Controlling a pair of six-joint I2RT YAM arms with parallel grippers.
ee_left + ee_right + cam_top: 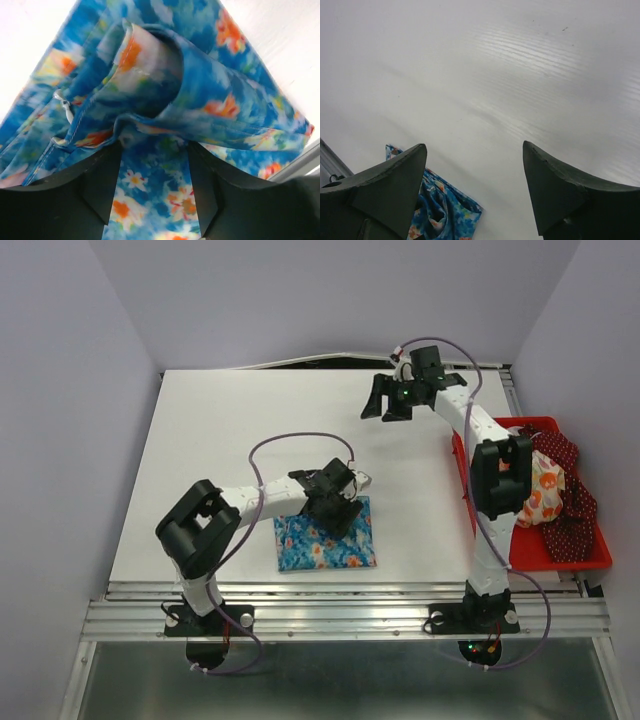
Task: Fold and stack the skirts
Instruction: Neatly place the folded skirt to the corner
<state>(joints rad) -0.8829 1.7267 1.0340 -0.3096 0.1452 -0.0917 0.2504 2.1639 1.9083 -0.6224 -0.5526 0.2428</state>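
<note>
1. Nearest the arm bases, the blue cloth skirt with multicoloured flowers (325,540) is laid on the white table (230,440), folded into a rough rectangle. A loose, rolled-up fold is seen along its far edge.
2. The left gripper (154,160) is held low over that far edge with its jaws well parted. The raised fold lies right at the fingertips, but no cloth is seen pinched between them.
3. Folding of this first skirt is judged to be the step in hand, and close to done. The loose fold needs to be laid flat before anything is stacked on it.
4. Further back on the right, a red plastic tray (590,555) holds the cream-white skirt with orange flowers (545,498) and the dark red skirt with tiny white dots (572,525). Both are crumpled, unfolded and touching.
5. Farthest off, the right gripper (474,145) is held high over bare table, jaws spread wide and nothing in them.
6. The next move is judged to call for that arm to be brought to the tray, so that one skirt can be lifted clear of the other.
7. No brand, label or writing can be read.
</note>
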